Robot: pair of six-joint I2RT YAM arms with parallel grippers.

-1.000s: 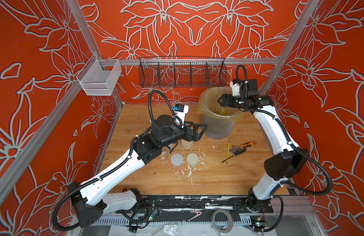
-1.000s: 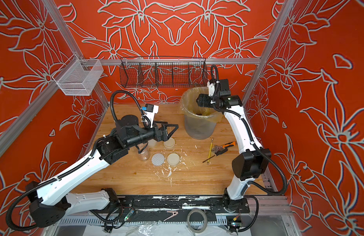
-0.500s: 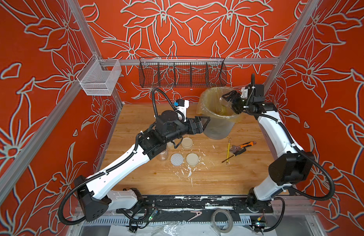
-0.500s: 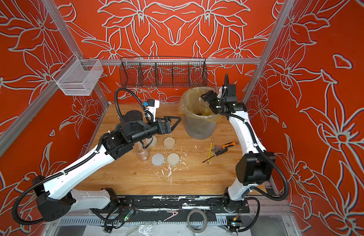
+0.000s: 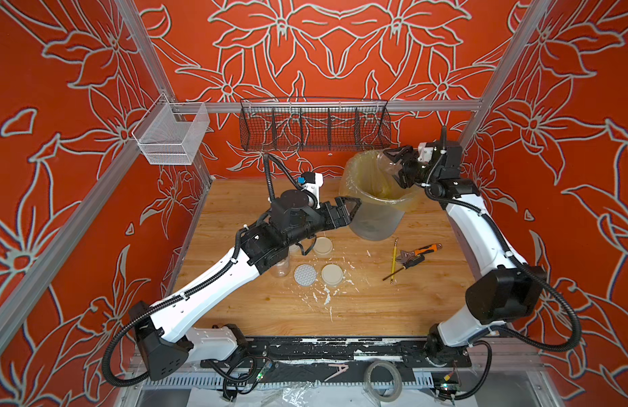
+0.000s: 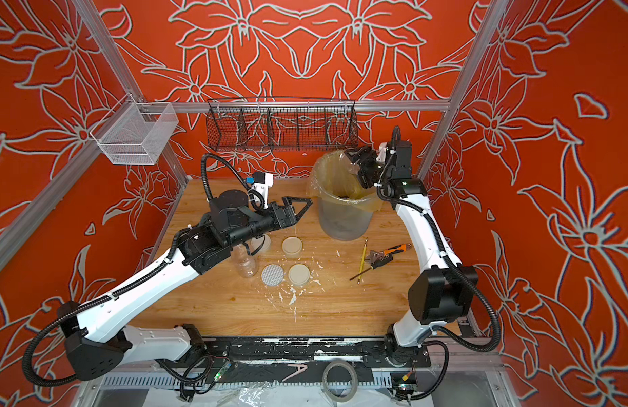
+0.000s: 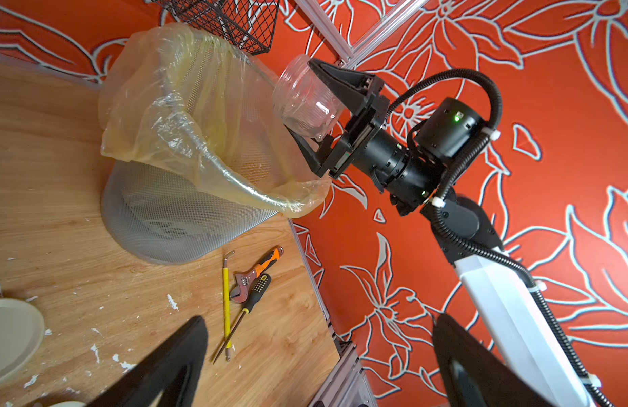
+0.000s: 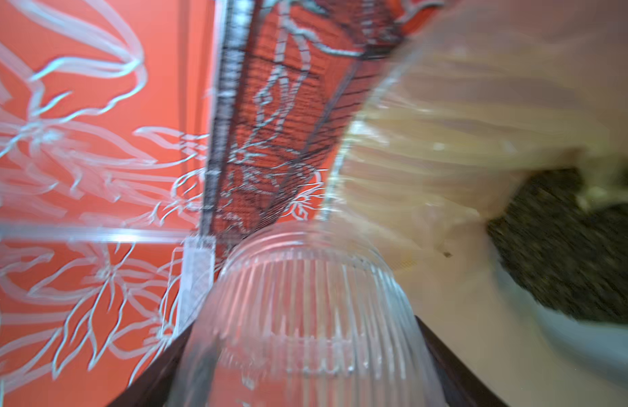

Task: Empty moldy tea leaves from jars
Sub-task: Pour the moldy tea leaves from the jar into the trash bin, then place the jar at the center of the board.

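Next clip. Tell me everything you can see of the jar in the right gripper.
The jar is small, clear, glass or plastic, with ribbed walls and a threaded open mouth; no lid. It looks empty. The right gripper is shut on its sides, holding it tipped roughly sideways, mouth away from the wrist, in the air above the lined rim of the bin. Nothing else touches it.

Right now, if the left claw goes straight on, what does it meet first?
The left claw, open, would probably meet the bin wall close ahead; depth is unclear, possibly the liner rim instead.
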